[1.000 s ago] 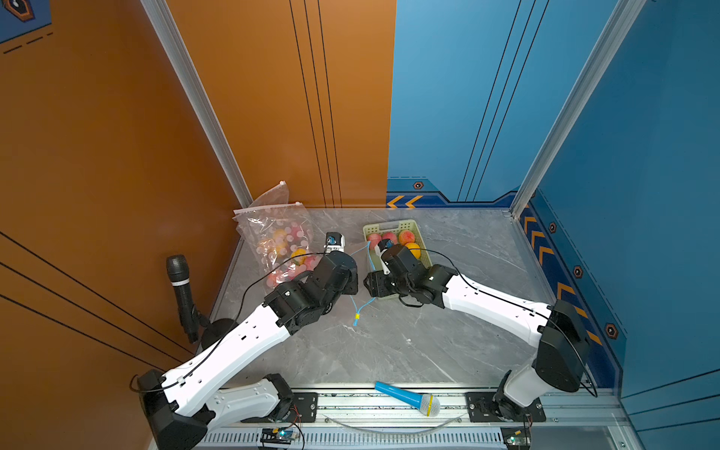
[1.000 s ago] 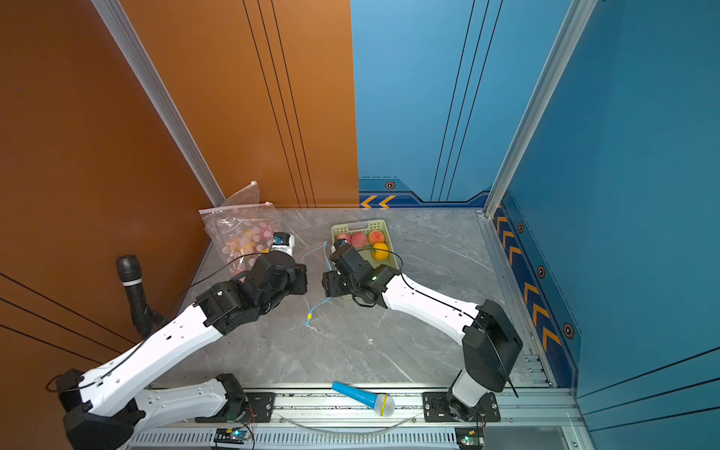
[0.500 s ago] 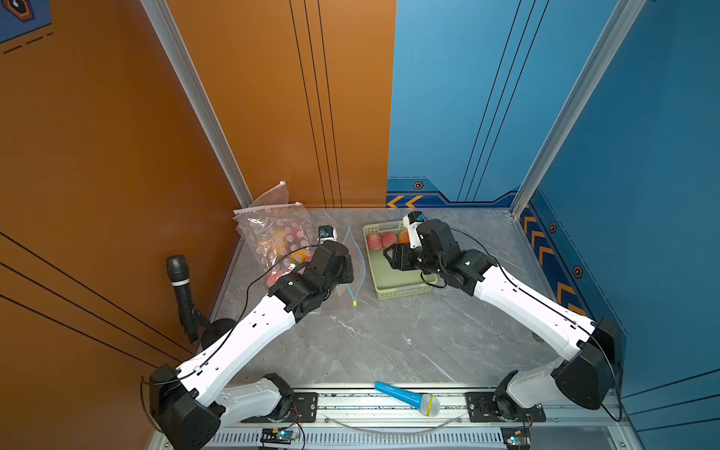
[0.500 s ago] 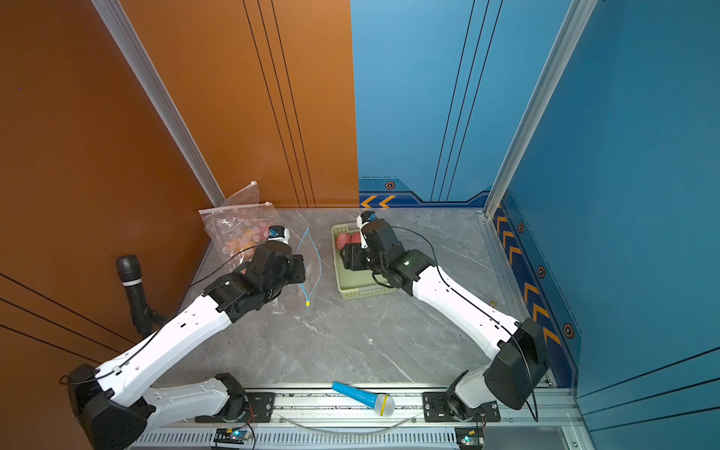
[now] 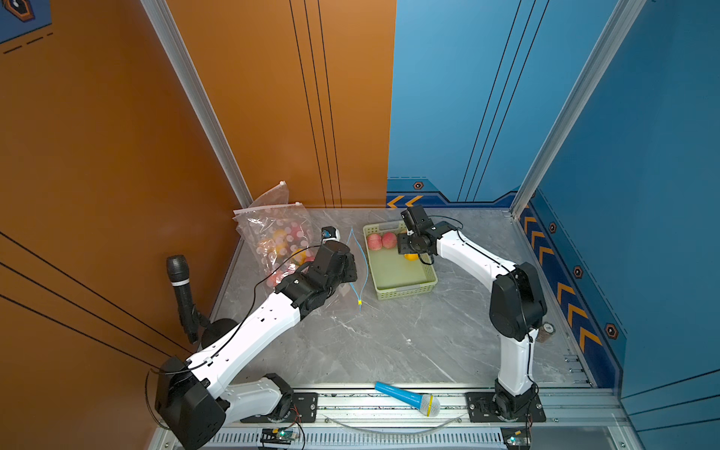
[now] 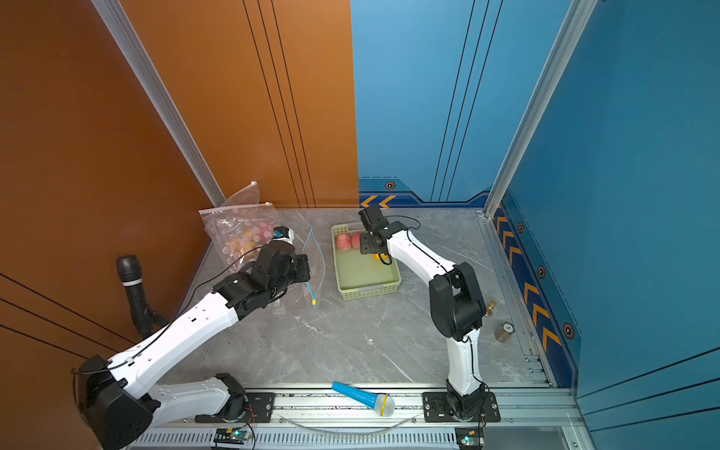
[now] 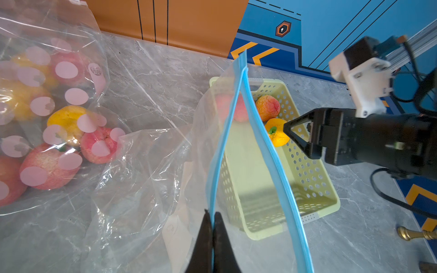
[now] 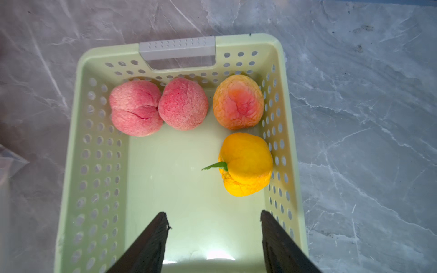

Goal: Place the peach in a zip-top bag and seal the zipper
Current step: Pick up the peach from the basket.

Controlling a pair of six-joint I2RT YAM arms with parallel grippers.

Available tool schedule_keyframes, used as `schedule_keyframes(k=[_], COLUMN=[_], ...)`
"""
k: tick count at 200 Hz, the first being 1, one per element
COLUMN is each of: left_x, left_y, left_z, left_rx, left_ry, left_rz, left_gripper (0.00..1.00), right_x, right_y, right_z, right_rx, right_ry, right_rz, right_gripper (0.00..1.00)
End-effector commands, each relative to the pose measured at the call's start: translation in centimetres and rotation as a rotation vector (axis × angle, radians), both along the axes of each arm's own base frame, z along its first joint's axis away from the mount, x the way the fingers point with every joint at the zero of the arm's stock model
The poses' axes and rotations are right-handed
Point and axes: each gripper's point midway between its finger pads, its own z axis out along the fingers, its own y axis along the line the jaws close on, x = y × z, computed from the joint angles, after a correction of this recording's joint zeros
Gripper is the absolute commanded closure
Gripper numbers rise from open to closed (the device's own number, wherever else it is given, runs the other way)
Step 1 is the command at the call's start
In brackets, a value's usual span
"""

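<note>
Item: clear zip-top bag with a blue zipper strip (image 7: pixel 151 170), on the grey marbled table (image 5: pixel 389 343) just beside the pale green perforated plastic basket (image 8: pixel 101 165), no fruit visible inside, mouth standing open toward the basket, zipper unsealed; left claw (image 7: pixel 212 212) clenched on one lip of the strip, holding the mouth up. Basket contents, four: a cleft pink peach (image 8: pixel 136 111) touching a rounder pink peach (image 8: pixel 183 104), a wrinkled orange-pink peach (image 8: pixel 238 101) and a yellow peach with a green leaf (image 8: pixel 246 164), all toward the far end. Right claw (image 8: pixel 212 214) released, jaws spread, empty, hanging above the basket floor and nearest the yellow peach; which fruit it is meant for cannot be told. Status, as judged: early stage, bag opened and presented; pending are the grasp, the carry into the bag and the sealing of the zipper. Also present: a clear bag with pale pink dots (image 7: pixel 47 94), full of fruit, in the corner. Markings: a small round stamp (image 7: pixel 95 70) on the dotted bag, illegible; a faint scrawl on the zip-top bag, unreadable; no brand name legible anywhere
</note>
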Motion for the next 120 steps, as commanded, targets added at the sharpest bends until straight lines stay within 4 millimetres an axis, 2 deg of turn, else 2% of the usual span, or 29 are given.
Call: schedule_keyframes(k=[1,31,89,120], left_x=[0.0,0.1,0.3,0.4], left_y=[0.0,0.0,-0.1,-0.1], left_z=[-1.2,-1.3,-1.6,-1.7], left_rx=[-0.018,-0.022,-0.034,-0.037], left_ry=[0.017,0.021,0.03,0.032], left_rz=[0.005,0.005,0.001,0.003], left_gripper=[1.0,1.0,1.0,1.0], right_x=[1.0,1.8,2.9,2.8], right_y=[-1.1,-1.3,-1.0,-0.6], right_z=[0.0,-2.7,-6.1,-7.8], right_rx=[-0.11,-0.166,-0.204,-0.215], right_ry=[-0.003,0.033,0.08,0.114], right_rz=[-0.033,-0.047,-0.008,0.041], right_gripper=[0.34,0.31,0.22,0.22])
